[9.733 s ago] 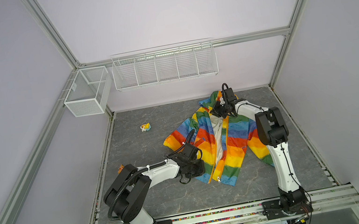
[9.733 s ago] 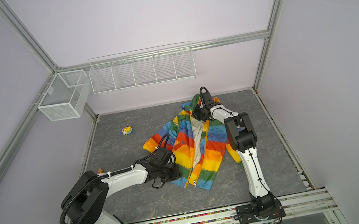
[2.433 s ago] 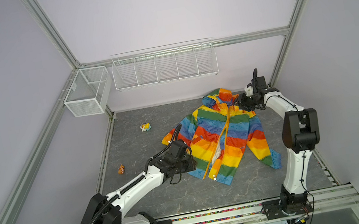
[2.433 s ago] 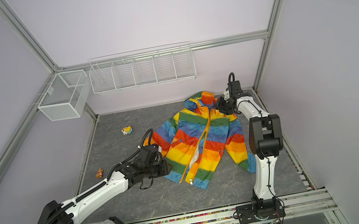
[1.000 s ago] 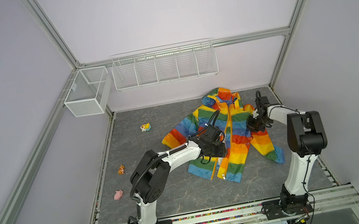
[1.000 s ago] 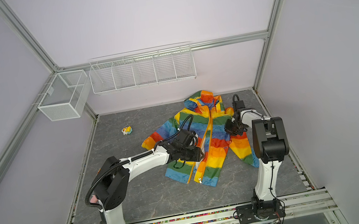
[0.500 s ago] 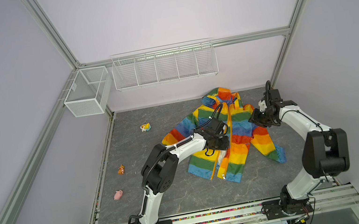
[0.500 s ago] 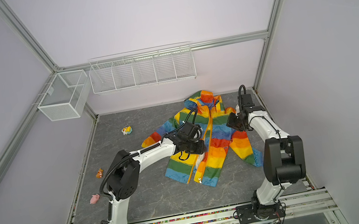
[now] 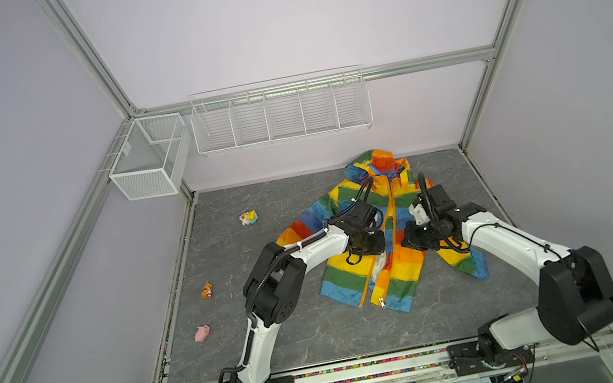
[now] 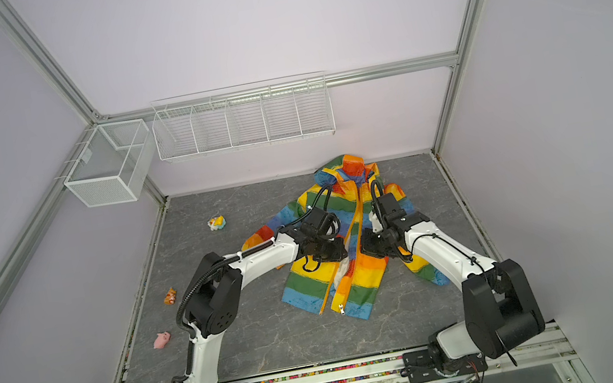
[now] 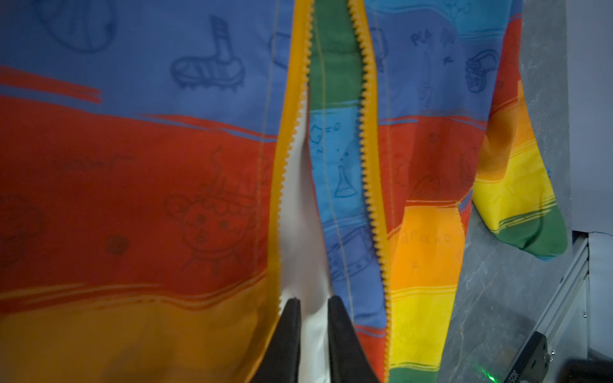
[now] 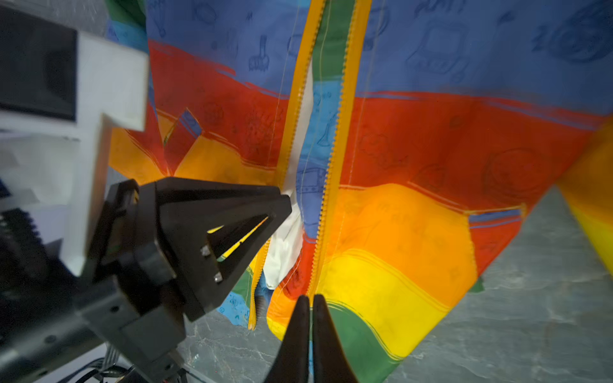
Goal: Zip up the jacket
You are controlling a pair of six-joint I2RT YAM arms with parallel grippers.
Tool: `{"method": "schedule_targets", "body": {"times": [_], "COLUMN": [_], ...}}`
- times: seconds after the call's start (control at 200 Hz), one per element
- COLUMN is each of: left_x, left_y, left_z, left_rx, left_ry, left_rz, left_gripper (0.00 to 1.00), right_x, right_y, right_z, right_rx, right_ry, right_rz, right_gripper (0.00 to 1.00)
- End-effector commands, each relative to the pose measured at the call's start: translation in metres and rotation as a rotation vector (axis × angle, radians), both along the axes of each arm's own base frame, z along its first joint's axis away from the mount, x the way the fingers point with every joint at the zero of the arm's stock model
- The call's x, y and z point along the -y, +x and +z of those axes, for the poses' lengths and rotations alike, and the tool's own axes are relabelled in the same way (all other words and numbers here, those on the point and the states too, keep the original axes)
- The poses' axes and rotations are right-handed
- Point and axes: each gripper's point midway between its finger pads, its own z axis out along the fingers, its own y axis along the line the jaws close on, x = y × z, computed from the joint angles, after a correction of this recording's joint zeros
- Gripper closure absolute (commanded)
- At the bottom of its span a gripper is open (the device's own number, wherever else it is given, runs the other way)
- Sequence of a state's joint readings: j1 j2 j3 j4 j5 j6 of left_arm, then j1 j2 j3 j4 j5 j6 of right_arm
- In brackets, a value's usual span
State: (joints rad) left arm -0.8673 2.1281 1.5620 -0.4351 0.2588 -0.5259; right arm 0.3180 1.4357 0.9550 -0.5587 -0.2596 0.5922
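Over from the sleeve, the right pincer (image 12: 307,296) had come to the jacket (image 9: 397,266) front, shut and empty above one zipper edge (image 12: 326,215). The left pincer (image 11: 313,300) was slightly open over the cream lining (image 11: 295,215) by the other edge. The jacket lay on the table (image 9: 278,332), right of the frame's middle.

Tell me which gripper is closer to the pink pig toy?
Left. The pink pig toy lies left of the jacket. The left gripper is on that side of the zipper; the right gripper is beyond it.
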Motion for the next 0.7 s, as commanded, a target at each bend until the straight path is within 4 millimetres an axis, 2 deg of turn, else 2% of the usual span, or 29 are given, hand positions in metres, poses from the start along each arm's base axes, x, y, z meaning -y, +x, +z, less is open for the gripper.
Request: {"method": "schedule_targets", "body": {"times": [0.0,0.12,0.235,0.53,0.695], "left_x": [-0.021,-0.038,-0.055,-0.108,-0.134], "left_y": [0.008,0.002,-0.006,-0.034,-0.055], "left_z": [0.029,0.047,0.063,0.110,0.126], "left_rx": [0.039,0.072,0.104,0.209,0.250], "left_ry": [-0.022,-0.026,-0.035,-0.109,-0.192], "left_rz": [0.067,0.091,0.124,0.213,0.255], "left_gripper": [0.82,0.82,0.81,0.75,0.69], "right_x": [-0.014,-0.026,-0.029,-0.026,-0.027], "right_y": [0.003,0.002,0.000,-0.009,-0.011], "right_z": [-0.011,-0.013,-0.020,-0.062,-0.086], "right_rx": [-0.011,-0.010,-0.023,-0.090,-0.129], "right_ry": [0.025,0.020,-0.005,-0.080,-0.094], "right_rz": [-0.003,0.023,0.031,0.032,0.028], "right_gripper": [0.93,0.93,0.92,0.92,0.92]}}
